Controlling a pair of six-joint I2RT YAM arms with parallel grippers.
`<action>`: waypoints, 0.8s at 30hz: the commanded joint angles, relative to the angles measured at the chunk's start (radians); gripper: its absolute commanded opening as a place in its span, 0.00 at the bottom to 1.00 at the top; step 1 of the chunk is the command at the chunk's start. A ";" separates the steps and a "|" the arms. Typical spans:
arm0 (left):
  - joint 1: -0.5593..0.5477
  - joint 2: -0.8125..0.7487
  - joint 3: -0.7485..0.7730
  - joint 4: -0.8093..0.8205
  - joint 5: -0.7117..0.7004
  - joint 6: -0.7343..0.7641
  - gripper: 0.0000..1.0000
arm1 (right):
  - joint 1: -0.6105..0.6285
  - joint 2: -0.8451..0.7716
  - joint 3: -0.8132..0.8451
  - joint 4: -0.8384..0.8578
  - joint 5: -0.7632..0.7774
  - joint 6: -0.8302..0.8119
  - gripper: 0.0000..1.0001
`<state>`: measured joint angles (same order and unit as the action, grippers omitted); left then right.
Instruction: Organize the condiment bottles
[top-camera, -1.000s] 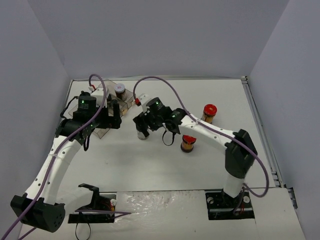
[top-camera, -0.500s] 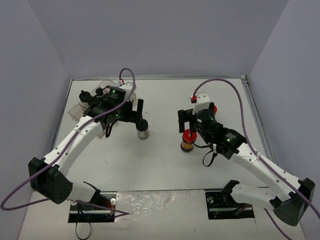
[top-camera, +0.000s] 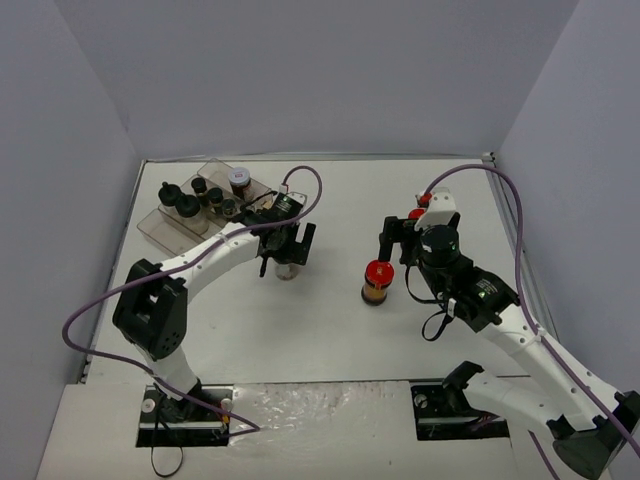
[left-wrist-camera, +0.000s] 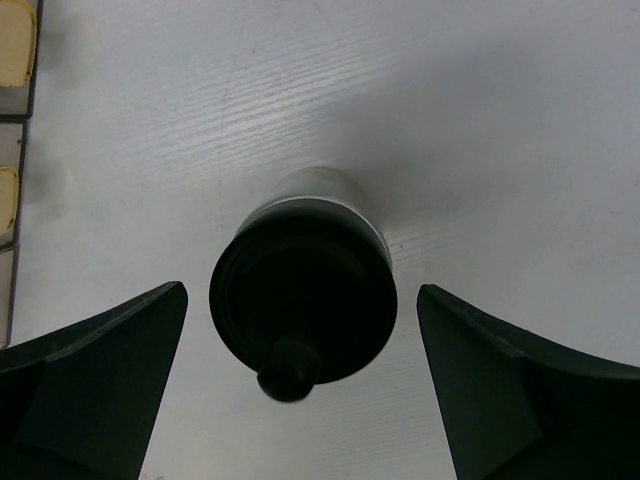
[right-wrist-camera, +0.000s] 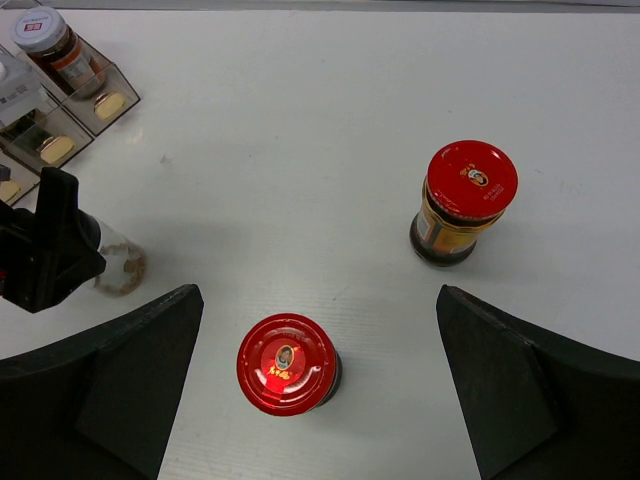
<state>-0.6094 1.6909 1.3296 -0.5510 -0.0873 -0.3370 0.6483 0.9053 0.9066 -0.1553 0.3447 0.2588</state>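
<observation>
Table (top-camera: 330, 330): white; everything you have stands on it

Compartment tray (top-camera: 160, 226): clear plastic, at your far left; it holds one white-lidded jar (top-camera: 239, 178) and several black-capped jars (top-camera: 187, 205), all upright

Left gripper (top-camera: 287, 248): your jaws stand wide apart and grip nothing; it hangs just right of the tray, straddling the lone black-capped jar (left-wrist-camera: 302, 300)

Right gripper (right-wrist-camera: 320, 290): jaws wide apart, nothing held or touched

Near red-lidded jar (right-wrist-camera: 287, 364): upright on the table, seen between your right fingers, clear of both

Far red-lidded jar (right-wrist-camera: 465, 200): upright, beyond the right finger's tip, well apart from the near one

Lone black-capped jar: upright on the table, centred between your left fingers, a gap on each side
</observation>
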 joint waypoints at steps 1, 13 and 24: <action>-0.001 0.002 0.053 0.066 -0.063 -0.023 0.96 | -0.004 -0.032 -0.004 0.031 0.029 0.014 1.00; 0.031 -0.038 0.086 0.053 -0.046 -0.036 0.23 | -0.006 -0.038 0.000 0.016 0.030 0.004 1.00; 0.288 -0.198 0.196 -0.081 -0.023 -0.004 0.00 | -0.009 -0.036 0.011 0.019 0.019 -0.009 1.00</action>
<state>-0.4348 1.6044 1.4235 -0.6148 -0.0948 -0.3672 0.6483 0.8684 0.8993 -0.1848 0.3443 0.2604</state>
